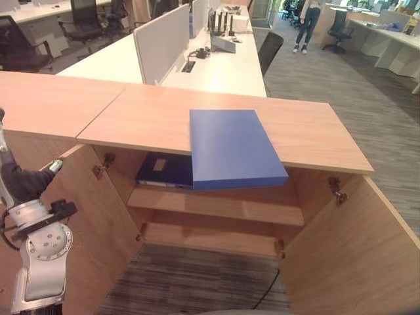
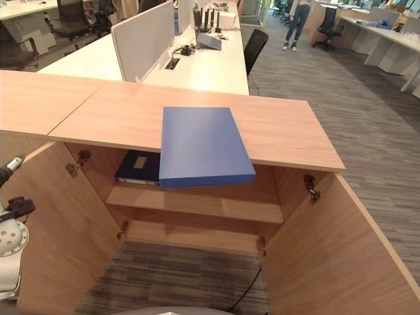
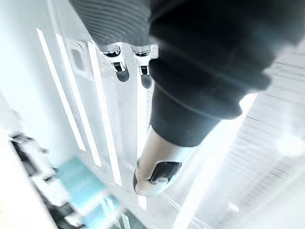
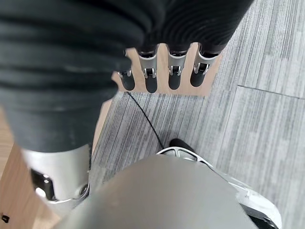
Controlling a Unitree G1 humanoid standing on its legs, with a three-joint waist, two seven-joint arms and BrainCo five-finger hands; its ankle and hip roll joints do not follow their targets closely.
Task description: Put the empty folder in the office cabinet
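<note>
Blue folder [image 1: 235,147] lies flat on the cabinet top [image 1: 308,134], its near short edge overhanging the front edge above the open compartment. Long axis runs front-to-back, slightly skewed, far edge toward the desks. Nothing touches it.

Directly below, on the upper shelf [image 1: 216,203], a darker binder [image 1: 164,170] already sits at the left end; the right part of that shelf looks free, so I'd judge that's the slot.

Both doors stand open. Left hand [image 1: 26,182] is high on the left door's side, so the folder lies down, forward and to its right, well apart. Left wrist view has the fingers [image 3: 119,71] held loosely, holding nothing.

Right hand [image 4: 157,76] shows in its own wrist view: fingers straight in a row, empty, pointing down at carpet [image 4: 267,109] past a wooden edge. Which hand is nearer the folder I can't tell.

Head views give the folder/shelf layout; wrist views give hand state, not the folder.
</note>
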